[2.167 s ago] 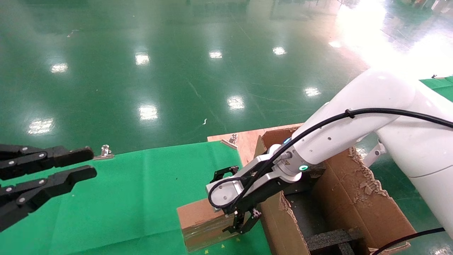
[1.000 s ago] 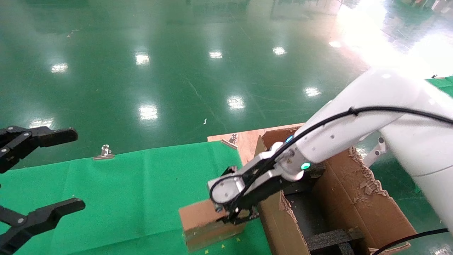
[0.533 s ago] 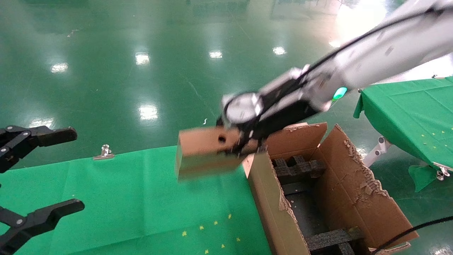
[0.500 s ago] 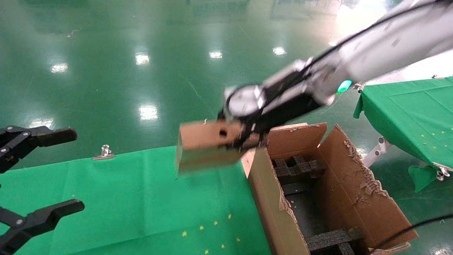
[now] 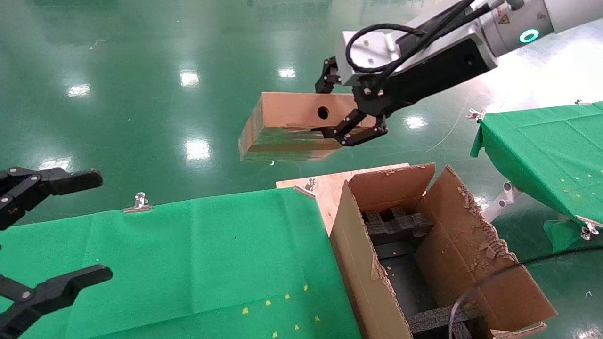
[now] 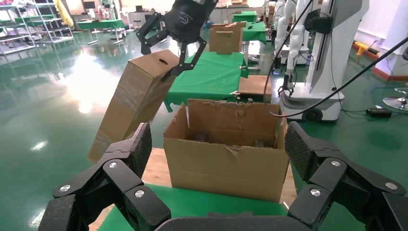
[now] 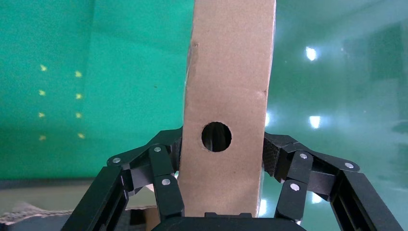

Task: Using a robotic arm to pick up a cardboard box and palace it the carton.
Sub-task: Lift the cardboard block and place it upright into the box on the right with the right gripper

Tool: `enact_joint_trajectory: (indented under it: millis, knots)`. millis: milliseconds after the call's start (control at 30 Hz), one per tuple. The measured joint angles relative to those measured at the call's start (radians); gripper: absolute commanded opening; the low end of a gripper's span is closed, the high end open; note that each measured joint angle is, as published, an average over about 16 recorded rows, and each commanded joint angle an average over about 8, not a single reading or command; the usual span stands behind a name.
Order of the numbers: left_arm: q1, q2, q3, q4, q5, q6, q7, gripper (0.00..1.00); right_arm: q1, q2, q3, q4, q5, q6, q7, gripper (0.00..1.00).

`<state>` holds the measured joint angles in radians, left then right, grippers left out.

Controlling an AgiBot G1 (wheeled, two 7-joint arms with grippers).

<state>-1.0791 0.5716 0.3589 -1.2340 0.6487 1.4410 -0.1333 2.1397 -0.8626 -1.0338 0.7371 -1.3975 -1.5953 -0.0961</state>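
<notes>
The robotic arm, my right one point(image 5: 499, 23), holds the small brown cardboard box point(image 5: 287, 125) high in the air, up and to the left of the carton. My right gripper point(image 5: 351, 110) is shut on the box's end near its round hole point(image 5: 323, 112). The right wrist view shows the box point(image 7: 226, 96) clamped between both fingers point(image 7: 161, 173). The large carton point(image 5: 443, 245) with torn flaps and black foam inserts point(image 5: 398, 223) stands open at the right end of the green table. My left gripper point(image 5: 61, 230) is open and empty at the left edge. The left wrist view shows the box point(image 6: 137, 98) and the carton point(image 6: 226, 154).
The green cloth table point(image 5: 188, 259) lies under and left of the box, with a metal clip point(image 5: 139, 201) at its far edge. A wooden board point(image 5: 330, 186) shows beside the carton. A second green table point(image 5: 541, 146) stands to the right. Glossy green floor lies beyond.
My right gripper closed on the box on the table, then lifted it high and away from the table. My left gripper opened wide early on and has stayed still since.
</notes>
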Motion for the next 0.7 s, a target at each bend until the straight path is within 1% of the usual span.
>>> enact_joint_trajectory:
  millis: [133, 267, 500, 700]
  knots:
    - [0.000, 0.000, 0.000, 0.000, 0.000, 0.000, 0.000, 1.00, 0.032, 0.032, -0.066, -0.034, 0.028, -0.001, -0.014, 0.00]
    - [0.000, 0.000, 0.000, 0.000, 0.000, 0.000, 0.000, 1.00, 0.066, 0.084, -0.134, -0.049, 0.043, -0.001, -0.013, 0.00]
    - [0.000, 0.000, 0.000, 0.000, 0.000, 0.000, 0.000, 1.00, 0.124, 0.205, -0.250, -0.050, 0.049, 0.001, 0.009, 0.00]
    - [0.000, 0.000, 0.000, 0.000, 0.000, 0.000, 0.000, 1.00, 0.156, 0.311, -0.334, -0.038, 0.048, 0.005, 0.037, 0.00]
